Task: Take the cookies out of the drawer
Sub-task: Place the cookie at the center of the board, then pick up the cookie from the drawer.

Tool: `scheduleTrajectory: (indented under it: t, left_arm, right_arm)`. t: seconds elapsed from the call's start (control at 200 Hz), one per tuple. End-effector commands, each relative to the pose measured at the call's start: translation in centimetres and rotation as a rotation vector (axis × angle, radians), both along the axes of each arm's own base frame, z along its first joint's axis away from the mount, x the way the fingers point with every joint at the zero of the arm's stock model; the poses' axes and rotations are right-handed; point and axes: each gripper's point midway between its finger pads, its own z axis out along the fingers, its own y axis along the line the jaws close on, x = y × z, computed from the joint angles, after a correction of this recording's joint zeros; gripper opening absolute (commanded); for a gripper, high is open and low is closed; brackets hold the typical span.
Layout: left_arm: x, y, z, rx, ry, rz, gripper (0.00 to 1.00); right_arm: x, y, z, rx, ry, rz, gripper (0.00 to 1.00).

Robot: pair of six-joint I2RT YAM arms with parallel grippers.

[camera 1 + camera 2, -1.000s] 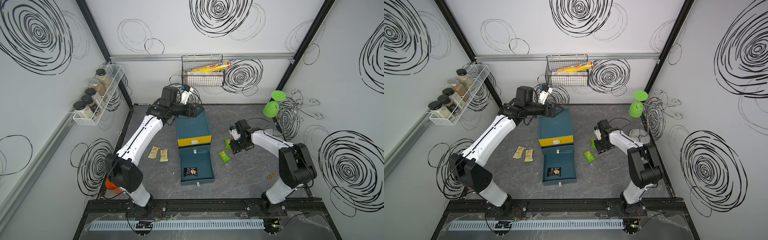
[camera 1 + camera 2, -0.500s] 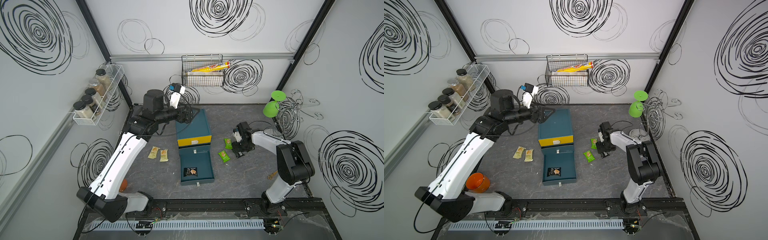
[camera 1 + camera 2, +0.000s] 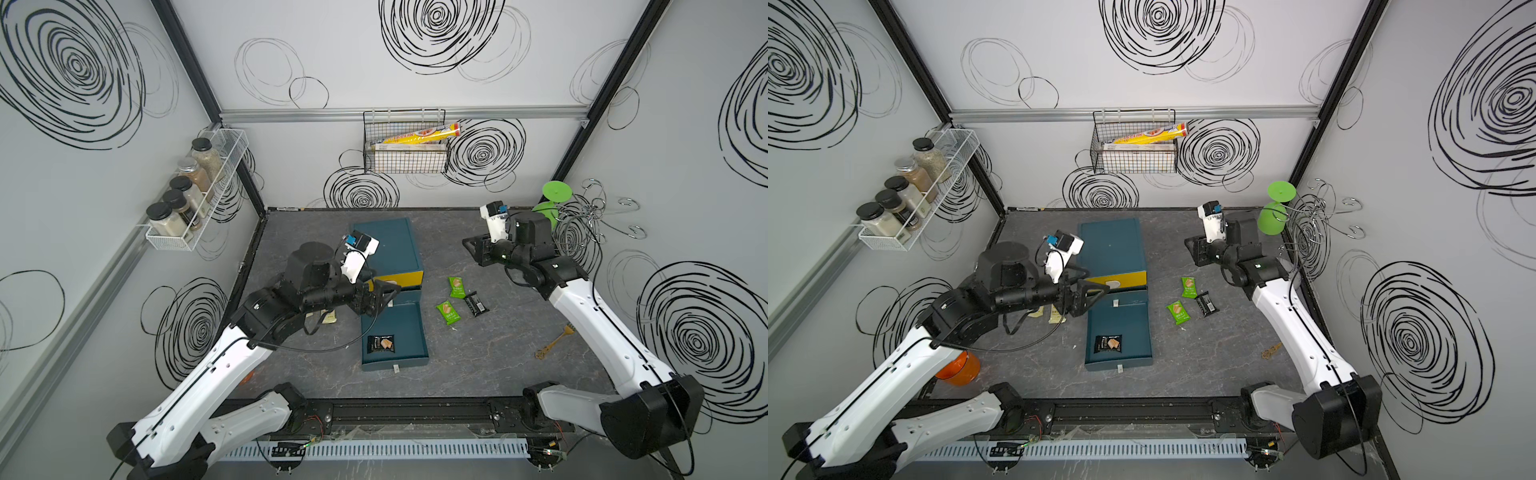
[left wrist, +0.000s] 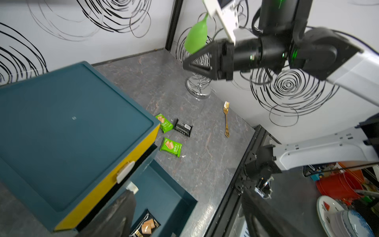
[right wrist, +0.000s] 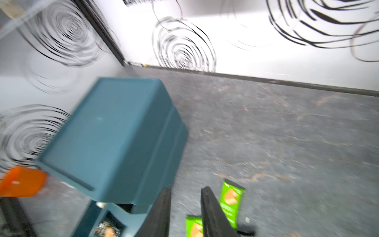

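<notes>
Right gripper (image 5: 186, 190) has just let go and pulled up and back toward the rear corner, its jaws narrow with nothing between them. A dropped black packet (image 3: 476, 304) that wasn't there a second ago now lies on the table (image 3: 478, 374), just beside the two green packets (image 3: 457, 287). Left gripper (image 3: 388, 296), spread wide and empty, has swung forward off the cabinet (image 3: 384, 249) and hangs above the inner end of the open drawer (image 3: 395, 365), its arm reaching over the beige packets (image 3: 1054, 316). The last black packet (image 3: 381, 343) lies inside near the front, so I'd say one pick is left.
</notes>
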Motion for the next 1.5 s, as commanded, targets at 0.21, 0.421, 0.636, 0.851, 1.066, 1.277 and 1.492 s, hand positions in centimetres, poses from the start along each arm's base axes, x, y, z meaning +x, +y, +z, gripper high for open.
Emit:
scheduleTrajectory:
  t: [0.21, 0.421, 0.636, 0.851, 1.066, 1.277, 1.492]
  left_arm:
    - [-2.2, -1.3, -8.4, 0.213, 0.107, 0.091, 0.82]
    - [-1.6, -0.9, -12.4, 0.328, 0.127, 0.150, 0.80]
    - [-0.4, -0.9, -16.9, 0.495, 0.144, 0.159, 0.77]
    - [-0.7, -1.6, -20.5, 0.683, 0.168, 0.062, 0.76]
    - [-0.7, -1.5, -21.9, 0.832, 0.152, -0.037, 0.77]
    - [-0.9, -1.8, -24.0, 0.954, 0.135, -0.186, 0.77]
    - [-0.5, -0.4, -27.3, 1.053, 0.170, -0.263, 0.77]
  right_arm:
    - [-1.7, 11.0, 2.6, 0.185, 0.009, 0.384, 0.13]
    - [-1.1, 14.1, 0.2, 0.135, 0.075, 0.445, 0.08]
    - [-0.1, 15.0, -3.4, 0.046, 0.130, 0.435, 0.02]
    - [0.0, 15.6, -5.1, -0.015, 0.145, 0.451, 0.02]
    - [0.3, 16.1, -5.9, -0.038, 0.155, 0.462, 0.02]
    - [0.5, 16.4, -6.6, -0.042, 0.162, 0.467, 0.02]
    - [0.4, 16.4, -6.9, -0.039, 0.163, 0.477, 0.02]
